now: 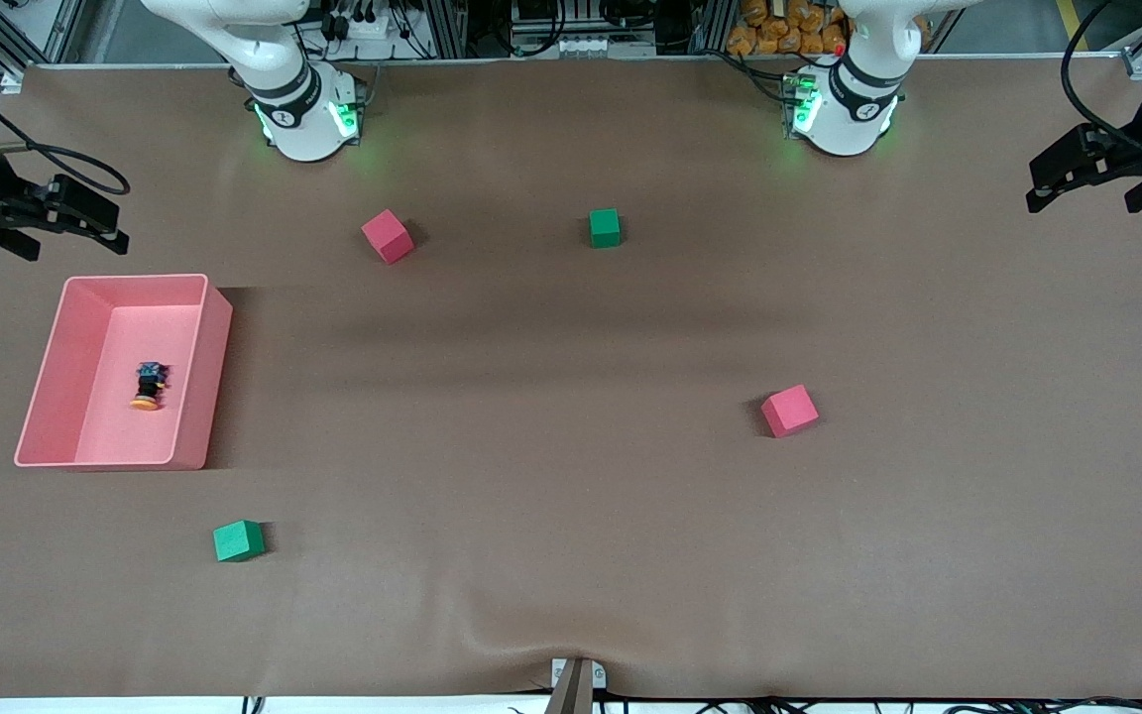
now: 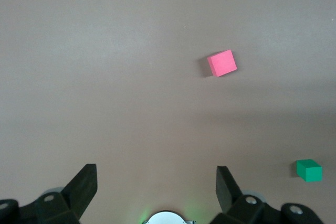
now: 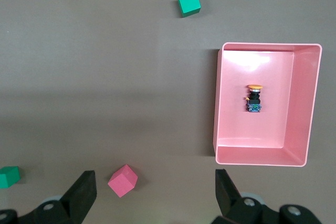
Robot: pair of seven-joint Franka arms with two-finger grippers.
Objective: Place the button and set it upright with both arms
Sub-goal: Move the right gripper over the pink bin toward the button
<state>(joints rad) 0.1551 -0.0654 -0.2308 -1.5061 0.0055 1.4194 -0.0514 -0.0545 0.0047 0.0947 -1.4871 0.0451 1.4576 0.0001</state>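
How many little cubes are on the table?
4: a red cube and a green cube near the arms' bases, another red cube toward the left arm's end, another green cube nearest the camera. None seem hidden.

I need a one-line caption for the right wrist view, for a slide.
Open right gripper above a pink plastic bin holding the orange-capped push-button on its side.

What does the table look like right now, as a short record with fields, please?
button: lying on its side in the pink bin, at the right arm's end
cubes: two red, two green, loose on the table
left gripper: open, holds nothing, waiting
right gripper: open, holds nothing, waiting
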